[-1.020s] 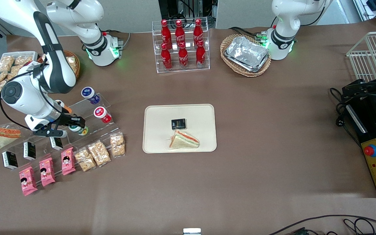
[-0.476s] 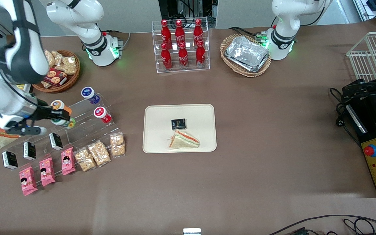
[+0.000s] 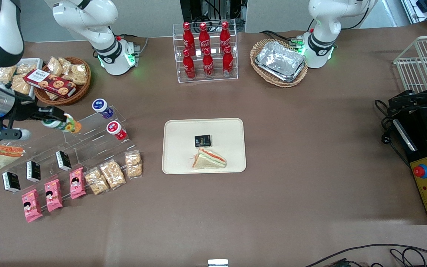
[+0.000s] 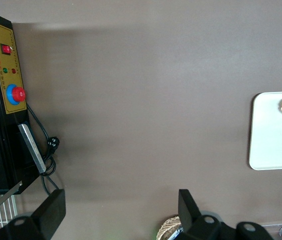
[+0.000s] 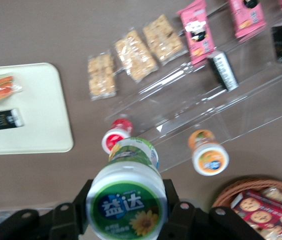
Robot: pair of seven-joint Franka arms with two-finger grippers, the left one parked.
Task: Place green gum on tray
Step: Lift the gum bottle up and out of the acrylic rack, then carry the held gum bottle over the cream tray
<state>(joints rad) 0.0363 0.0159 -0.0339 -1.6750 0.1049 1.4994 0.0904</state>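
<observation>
Two black fingers of the gripper squeeze the green gum tight around its sides. The gripper hangs in the air above the clear stepped rack, at the working arm's end of the table. The arm reaches in high, with the gripper pointing down. The bottle hangs nearly upright, lid toward the wrist. The tray sits well apart, holding a sandwich.

Brown table carries tray; seemingly acrylic rack.
</observation>
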